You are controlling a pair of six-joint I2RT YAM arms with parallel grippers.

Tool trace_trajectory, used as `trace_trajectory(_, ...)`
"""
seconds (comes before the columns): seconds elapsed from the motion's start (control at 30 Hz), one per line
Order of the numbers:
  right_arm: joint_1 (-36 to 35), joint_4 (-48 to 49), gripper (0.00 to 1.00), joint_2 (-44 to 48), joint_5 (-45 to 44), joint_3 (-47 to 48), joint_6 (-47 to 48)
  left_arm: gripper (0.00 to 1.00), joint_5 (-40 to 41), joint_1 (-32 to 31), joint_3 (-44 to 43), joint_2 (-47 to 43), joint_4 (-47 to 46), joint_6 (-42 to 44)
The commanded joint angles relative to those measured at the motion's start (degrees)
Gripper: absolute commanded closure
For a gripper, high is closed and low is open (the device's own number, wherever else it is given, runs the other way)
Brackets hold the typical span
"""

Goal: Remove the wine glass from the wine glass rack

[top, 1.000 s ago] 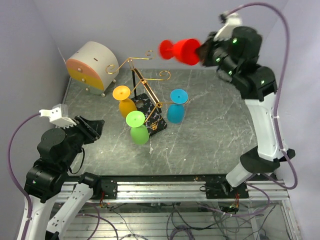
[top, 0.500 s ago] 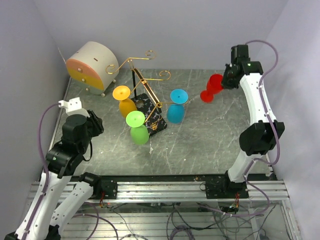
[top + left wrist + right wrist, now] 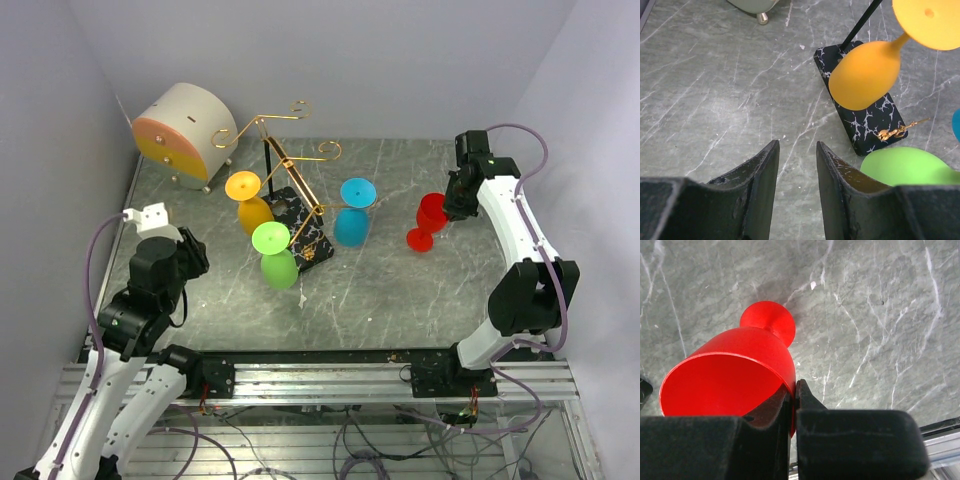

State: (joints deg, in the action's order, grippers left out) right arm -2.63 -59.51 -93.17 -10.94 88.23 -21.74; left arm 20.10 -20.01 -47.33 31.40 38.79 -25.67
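Red and smooth, with a round cup, a short stem and a round flat foot, the red wine glass (image 3: 740, 370) is in my right gripper (image 3: 794, 390). My two black jaws there are almost closed and pinch the thin wall of the cup, one jaw inside and one outside. The glass is tipped, with its foot down near the grey stone-look table (image 3: 400, 290); I cannot tell if the foot touches it. It is over the right side of the table, well apart from the wine glass rack (image 3: 290, 190). The rack is thin gold wire with curly ends, a black post and a black block base (image 3: 865, 120) with white veins. An orange wine glass (image 3: 865, 75), a green wine glass (image 3: 275, 255) and a blue wine glass (image 3: 352, 215) hang upside down on it. A round beige and orange drawer box (image 3: 185, 125) sits at the far left corner. My left gripper (image 3: 797, 150) is high over the left side of the table, near the rack. Its black jaws are partly apart with nothing between them, only bare table below.
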Motion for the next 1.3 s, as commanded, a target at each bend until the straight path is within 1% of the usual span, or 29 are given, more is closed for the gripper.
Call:
trace_trajectory(0.0,0.07,2.41,1.0,0.92,-0.41,-1.16,0.74,0.54,-0.48,0.26,0.52,0.41,-2.66,0.71)
trace_trajectory(0.17,0.02,1.78,0.93,-0.3,0.62,-1.49,0.92,0.54,-0.8,0.28,0.57,0.77,-2.79,0.84)
trace_trajectory(0.4,0.06,2.03,0.8,-0.47,2.86,-1.82,1.47,0.54,-0.7,0.23,0.67,0.98,-2.75,0.85)
trace_trajectory(0.53,0.07,1.81,0.8,0.17,1.99,-1.21,1.15,0.54,-0.59,0.23,0.7,0.73,-2.67,0.71)
trace_trajectory(0.63,0.01,2.17,0.79,2.32,1.57,0.09,0.78,0.54,-0.35,0.23,0.73,0.57,-2.53,0.73)
trace_trajectory(0.73,-0.06,1.14,0.79,4.91,3.85,3.82,0.42,0.55,0.15,0.23,0.66,0.42,-2.41,0.6)
trace_trajectory(0.8,-0.02,0.28,0.78,6.67,7.28,7.17,0.06,0.54,0.49,0.23,0.72,0.34,-2.35,0.48)
trace_trajectory(0.9,-0.05,-0.3,0.74,9.02,16.59,12.94,-0.7,0.55,0.98,0.23,0.62,0.04,-2.23,0.35)
trace_trajectory(0.97,-0.05,1.27,0.7,10.7,26.1,14.08,-2.04,0.55,1.28,0.23,0.65,-0.18,-2.22,0.23)
trace_trajectory(1.0,-0.09,2.86,0.68,11.94,33.34,13.82,-3.59,0.55,1.34,0.23,0.73,-0.34,-2.22,0.19)
trace_trajectory(1.03,-0.11,4.62,0.64,12.7,38.88,13.09,-4.78,0.55,1.42,0.23,0.69,-0.44,-2.22,0.24)
trace_trajectory(1.1,-0.32,7.87,0.63,14.17,47.7,10.97,-7.35,0.55,1.67,0.25,0.69,-0.54,-2.18,0.2)
trace_trajectory(1.17,-1.33,11.3,0.63,15.69,51.83,8.34,-9.71,0.55,1.79,0.23,0.72,-0.47,-2.05,0.12)
trace_trajectory(1.27,-4.26,14.82,0.63,17.58,52.51,4.8,-12.04,0.55,1.77,0.23,0.67,-0.37,-2.05,0.09)
